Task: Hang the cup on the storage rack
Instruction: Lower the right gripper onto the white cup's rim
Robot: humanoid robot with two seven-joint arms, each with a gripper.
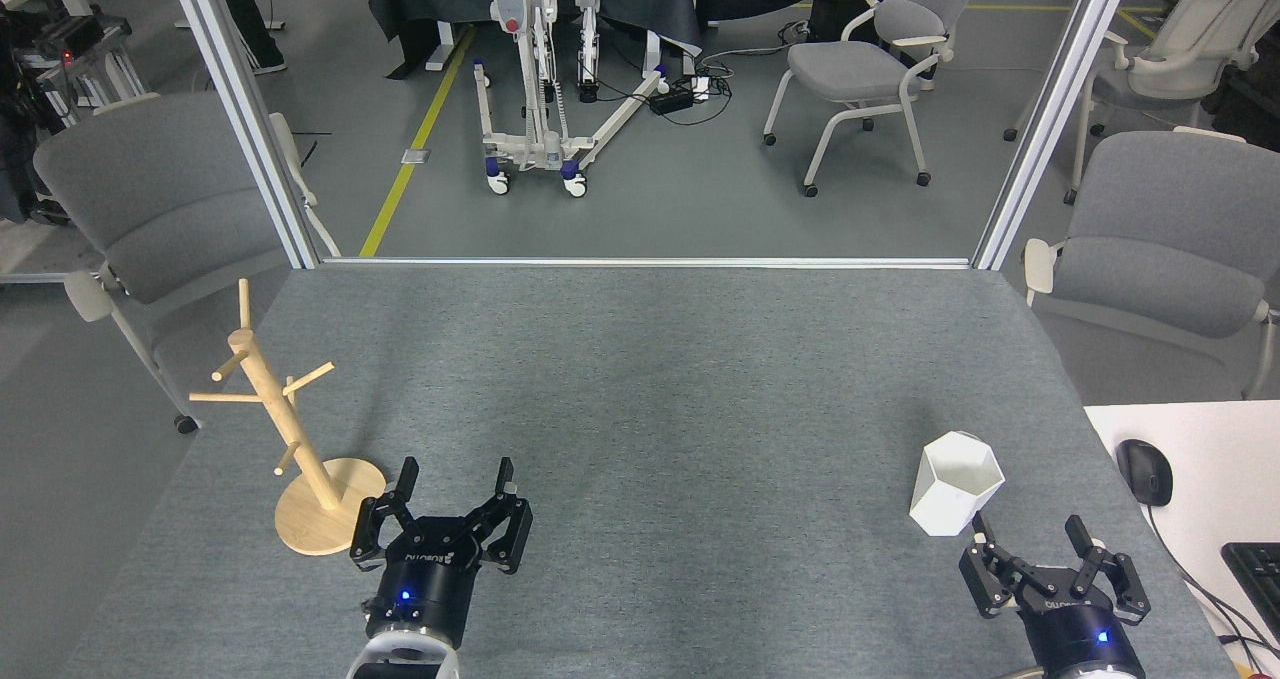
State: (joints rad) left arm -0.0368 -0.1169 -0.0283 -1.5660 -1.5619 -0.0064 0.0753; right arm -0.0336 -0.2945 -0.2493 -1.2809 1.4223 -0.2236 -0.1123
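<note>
A grey felt table (640, 379) fills the frame's lower half. On it: the rack (290, 429) at lower left, the cup (953, 484) at lower right.

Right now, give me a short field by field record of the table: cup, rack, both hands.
cup: white faceted cup, upright on the table's right side, not held
rack: wooden storage rack at the left edge, pegs empty
left hand: left hand open, just right of the rack's base, holding nothing
right hand: right hand open, just near side of the cup, not gripping it
surface: grey table
</note>
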